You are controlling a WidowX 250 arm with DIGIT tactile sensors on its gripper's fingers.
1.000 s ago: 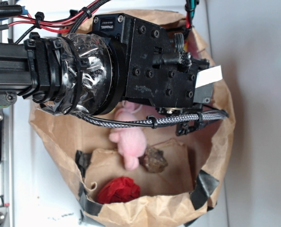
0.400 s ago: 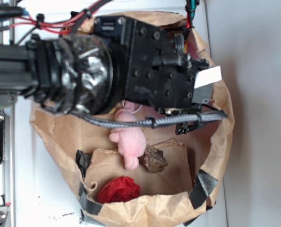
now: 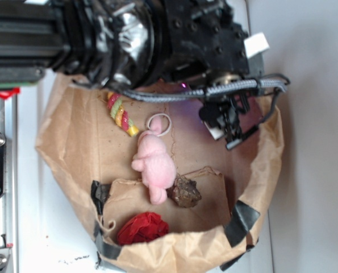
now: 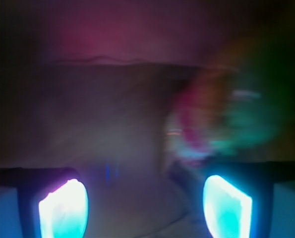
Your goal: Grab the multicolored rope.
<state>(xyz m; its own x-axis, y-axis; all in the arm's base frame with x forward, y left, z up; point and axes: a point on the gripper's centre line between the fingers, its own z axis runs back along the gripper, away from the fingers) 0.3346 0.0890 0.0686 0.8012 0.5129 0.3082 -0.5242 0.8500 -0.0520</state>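
My arm (image 3: 157, 40): black housing, round screws, glossy black tape wrap, grey braided cable (image 3: 237, 88), white tag (image 3: 255, 44).

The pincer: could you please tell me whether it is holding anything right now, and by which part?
Nothing is held. The pincer stands open with an empty gap; the multicolored rope lies apart from it in the paper bag.

bare bag floor (image 3: 95, 151) beside multicolored rope (image 3: 120, 112), pink plush (image 3: 154, 165) adjacent

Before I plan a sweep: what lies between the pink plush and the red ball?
In the exterior view, only bare brown paper bag floor lies between the pink plush and the red ball; the brown lump sits off to the side.
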